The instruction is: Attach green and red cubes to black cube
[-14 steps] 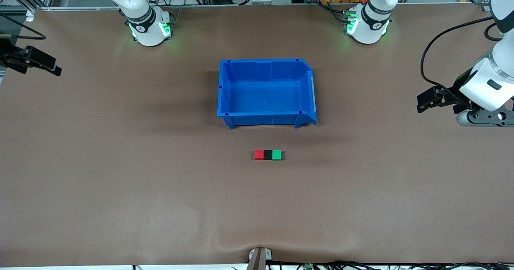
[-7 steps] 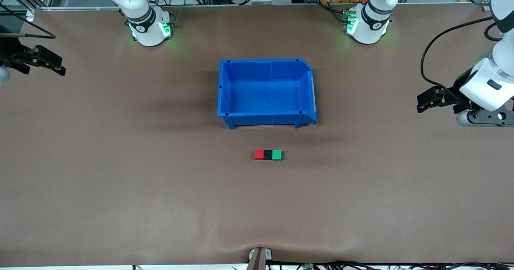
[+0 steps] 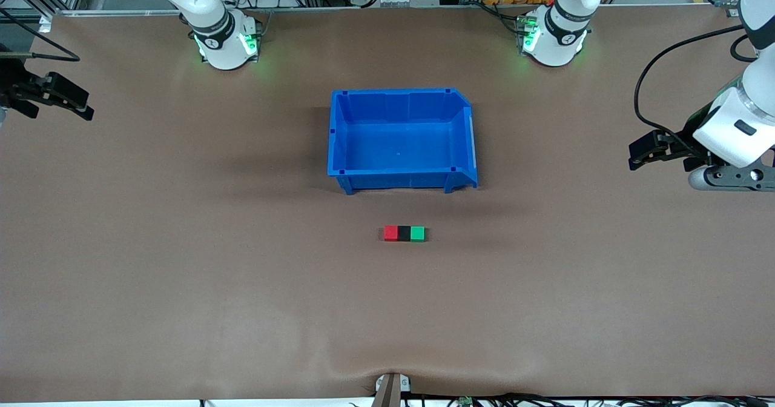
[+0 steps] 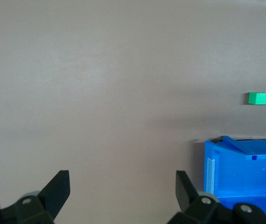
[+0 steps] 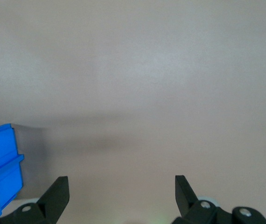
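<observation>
Near the middle of the table [image 3: 181, 286], nearer the front camera than the blue bin [image 3: 339, 140], the red cube [image 3: 390, 233], black cube [image 3: 404, 233] and green cube [image 3: 417, 233] sit touching in a row, black between the two. The joining looks done; I judge no further move is needed. The bin holds nothing. The left gripper [image 3: 643, 152] hangs over the table's end by its arm, the right gripper [image 3: 71, 101] over the other end; both are spread wide and empty.

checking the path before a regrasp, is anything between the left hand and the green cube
Nothing visible. The left hand hangs open over bare table at its own end; the blue bin sits farther from the front camera than the green cube.
</observation>
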